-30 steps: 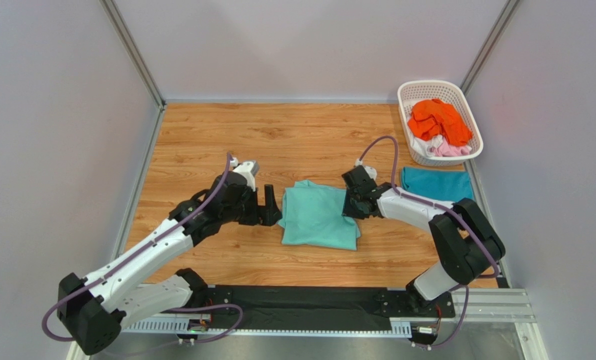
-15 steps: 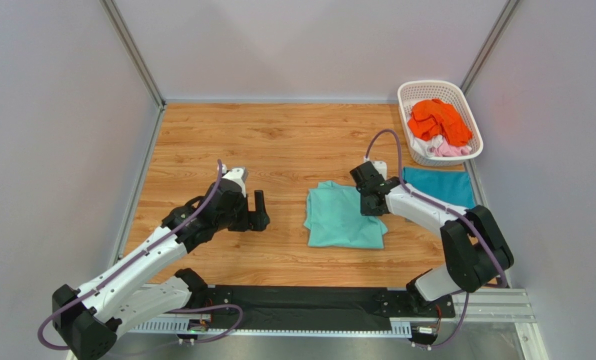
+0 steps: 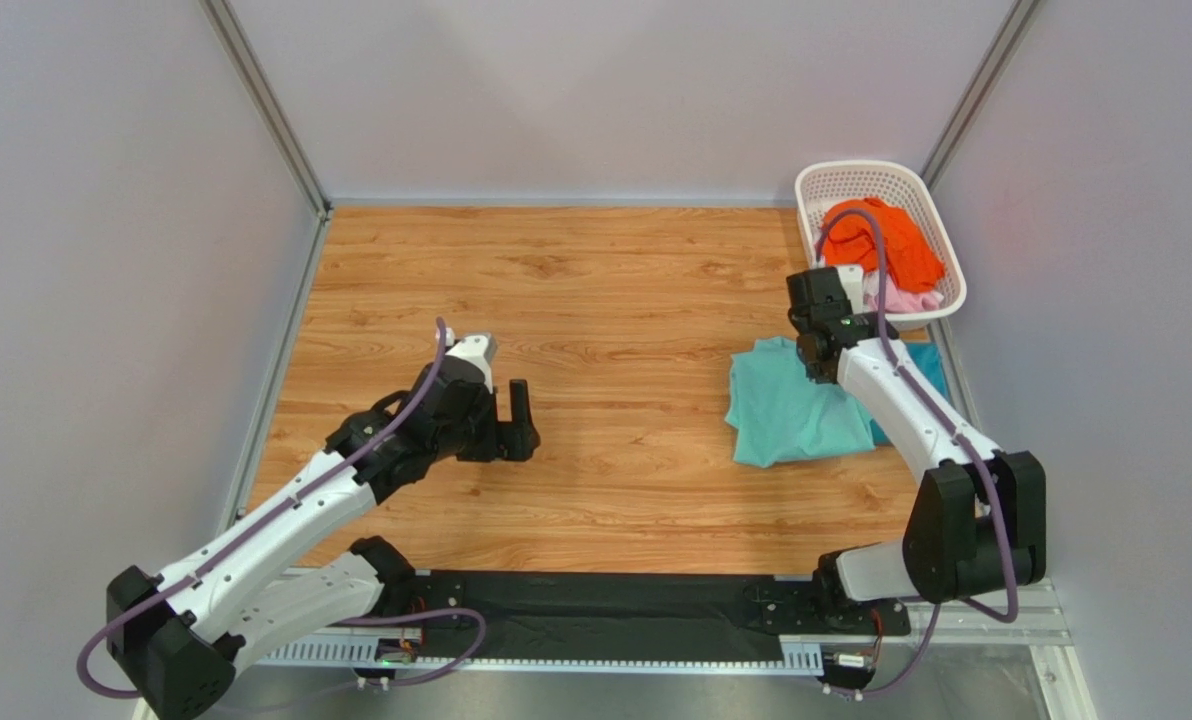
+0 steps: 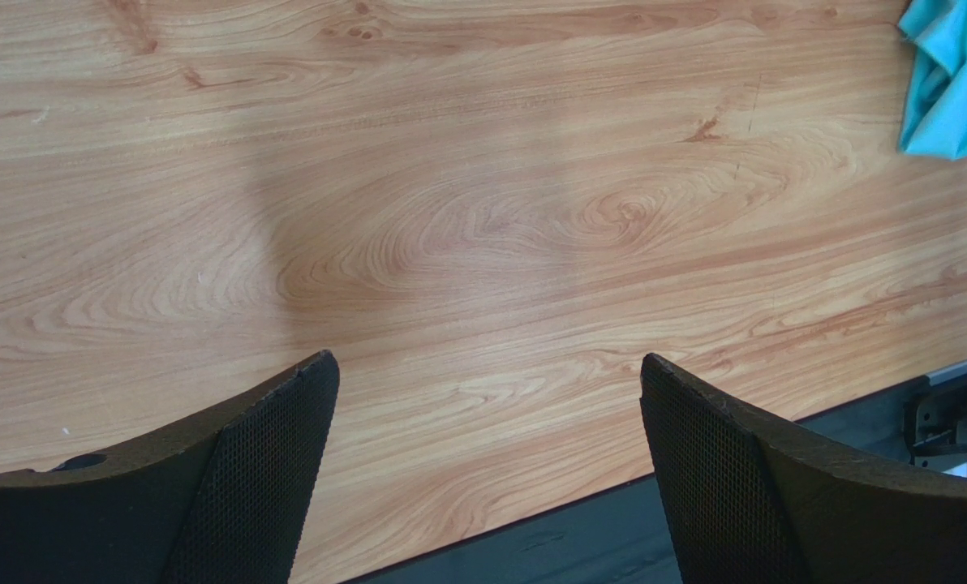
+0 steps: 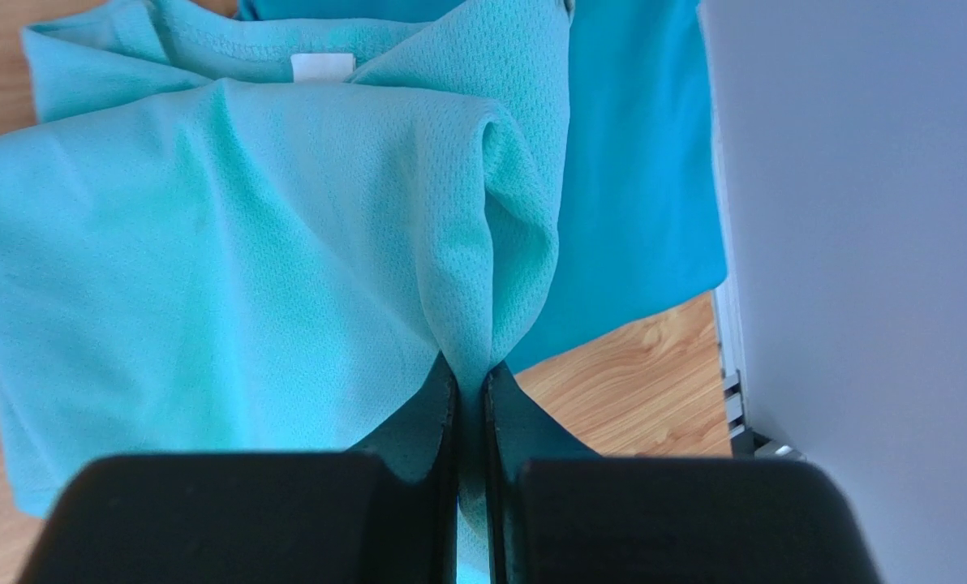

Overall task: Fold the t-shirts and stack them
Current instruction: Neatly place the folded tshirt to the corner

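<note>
1. The right arm's jaws are clamped on the mint green tee [image 5: 269, 243]. The two black fingers [image 5: 421, 414] are pressed together, with a raised ridge of cloth pinched between them.
2. From that pinch the mint tee spreads away to the left in soft wrinkles. The small white neck label [image 5: 322, 65] shows at its far edge.
3. The darker teal blue tee [image 5: 635, 183] lies flat under the gripped edge and to its right. The mint cloth overlaps it, and a strip of the wooden counter [image 5: 623, 389] shows beside it, against the grey wall.
4. From above, the mint tee [image 3: 798, 420] sits on the right side of the counter [image 3: 602, 285]. Its right edge is under the right arm [image 3: 895, 398], and the teal tee [image 3: 930, 365] peeks out beyond it.
5. Just behind both tees, in the far right corner, stands the white lattice basket [image 3: 880, 173]. The orange tee [image 3: 895, 240] is heaped inside it, with a bit of the pink tee [image 3: 906, 300] at the near side.
6. The left arm's jaws stand wide apart, gripping nothing. Both fingers [image 4: 245, 487] hang over bare wood on the left half of the counter, well apart from the tees.
7. In the left wrist view only a corner of turquoise cloth [image 4: 958, 73] shows at the top right. I cannot tell which tee it is.
</note>
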{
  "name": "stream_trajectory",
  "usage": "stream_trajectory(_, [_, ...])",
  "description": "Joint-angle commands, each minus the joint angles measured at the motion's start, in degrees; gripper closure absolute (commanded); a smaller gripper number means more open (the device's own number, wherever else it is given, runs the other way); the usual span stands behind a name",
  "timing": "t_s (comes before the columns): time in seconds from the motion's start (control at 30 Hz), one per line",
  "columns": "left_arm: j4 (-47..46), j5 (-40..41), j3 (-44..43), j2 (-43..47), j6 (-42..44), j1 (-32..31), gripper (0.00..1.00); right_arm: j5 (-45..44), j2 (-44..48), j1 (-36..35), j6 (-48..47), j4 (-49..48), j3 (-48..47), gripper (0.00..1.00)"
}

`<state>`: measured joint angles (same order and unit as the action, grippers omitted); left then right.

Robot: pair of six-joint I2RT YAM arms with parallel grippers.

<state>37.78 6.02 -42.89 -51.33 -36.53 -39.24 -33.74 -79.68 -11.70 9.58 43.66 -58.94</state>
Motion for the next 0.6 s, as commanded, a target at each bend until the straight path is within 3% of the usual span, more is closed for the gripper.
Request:
stream_trajectory(0.0, [-1.8, -0.7, 0.0, -0.5, 1.1, 0.4, 0.0, -1.7, 2.0, 3.8, -5.2, -1.4, -4.4, 1.0])
stream_trajectory(0.23, [-2.4, -1.5, -0.1, -1.8, 1.6, 0.7, 0.0, 0.2, 1.9, 11.2, -8.1, -2.2, -9.2, 1.0])
stream_trajectory(0.57, [-2.8, -2.5, -0.3, -1.5, 1.7, 1.1, 0.0, 15.4, 2.3, 26.2, -7.1, -1.0, -11.5, 1.0])
